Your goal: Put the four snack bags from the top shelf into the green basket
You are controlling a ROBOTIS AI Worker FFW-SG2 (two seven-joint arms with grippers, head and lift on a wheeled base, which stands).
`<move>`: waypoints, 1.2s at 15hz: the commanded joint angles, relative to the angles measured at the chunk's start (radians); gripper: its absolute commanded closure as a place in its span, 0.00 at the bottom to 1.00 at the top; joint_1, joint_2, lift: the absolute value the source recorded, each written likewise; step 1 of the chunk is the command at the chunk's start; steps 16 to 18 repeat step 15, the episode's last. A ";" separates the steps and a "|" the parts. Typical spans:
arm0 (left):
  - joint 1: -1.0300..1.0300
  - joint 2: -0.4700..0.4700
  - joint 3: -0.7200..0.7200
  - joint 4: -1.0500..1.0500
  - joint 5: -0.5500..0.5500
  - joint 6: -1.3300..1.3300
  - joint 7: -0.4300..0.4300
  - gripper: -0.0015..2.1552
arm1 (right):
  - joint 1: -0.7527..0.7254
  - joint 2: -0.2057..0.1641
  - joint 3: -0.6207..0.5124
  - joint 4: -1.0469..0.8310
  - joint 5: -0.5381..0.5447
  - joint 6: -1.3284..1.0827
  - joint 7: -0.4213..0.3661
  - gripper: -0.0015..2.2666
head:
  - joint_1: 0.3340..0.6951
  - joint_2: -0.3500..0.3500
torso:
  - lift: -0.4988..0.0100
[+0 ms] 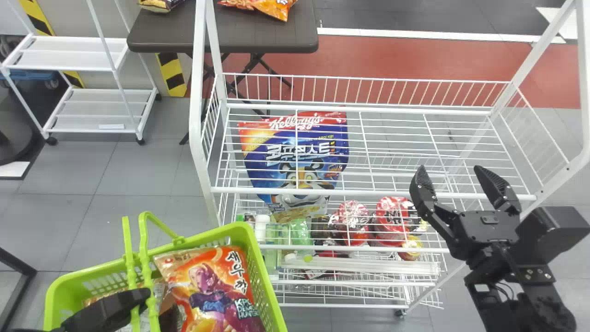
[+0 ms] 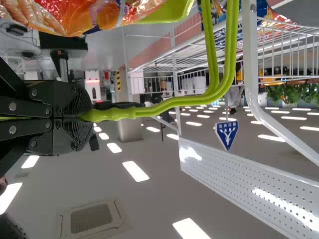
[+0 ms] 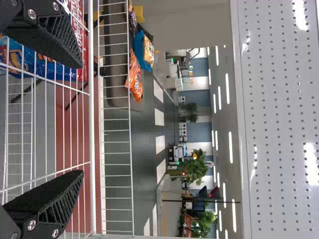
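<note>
One green basket (image 1: 240, 227), placed at the front left corner of the rack, near enough for bags to pass straight across from the top shelf (image 1: 392, 192). One left gripper (image 2: 82, 117), closed on the basket's handles (image 2: 164, 104), presumably so that the load hangs level and the mouth faces up. One orange snack bag (image 1: 209, 295), lying face up inside, with further packaging partly covered beneath it; the full count of four cannot be made out. One right gripper (image 1: 451, 170), its two fingers spread with nothing between them, at the front of the top shelf, towards its right end. One large blue bag (image 1: 299, 161), seen through the wires and apparently standing on the level below, hence probably outside the order. Stage, by judgement: loading at or near its end; the right arm would next best withdraw clear of the wires, the left keeping the basket steady.
</note>
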 commanded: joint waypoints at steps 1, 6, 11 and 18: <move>0.002 -0.001 -0.001 -0.003 0.003 0.004 -0.011 0.99 | 0.008 0.000 0.001 -0.002 -0.006 -0.018 0.000 0.03 | 1.00 0.44 | 0.98; 0.047 -0.001 0.021 -0.026 0.026 0.004 -0.011 0.99 | 0.029 0.000 0.010 -0.011 -0.018 -0.033 0.000 0.03 | 1.00 0.44 | 0.98; 0.048 -0.003 0.019 -0.033 0.029 0.004 -0.011 0.99 | 0.031 0.003 0.007 -0.011 -0.018 -0.036 0.000 0.03 | 1.00 0.46 | 0.98; 0.048 -0.003 0.016 -0.030 0.028 0.004 -0.011 0.99 | 0.028 0.008 0.005 0.005 -0.020 -0.036 0.000 0.03 | 1.00 0.46 | 0.98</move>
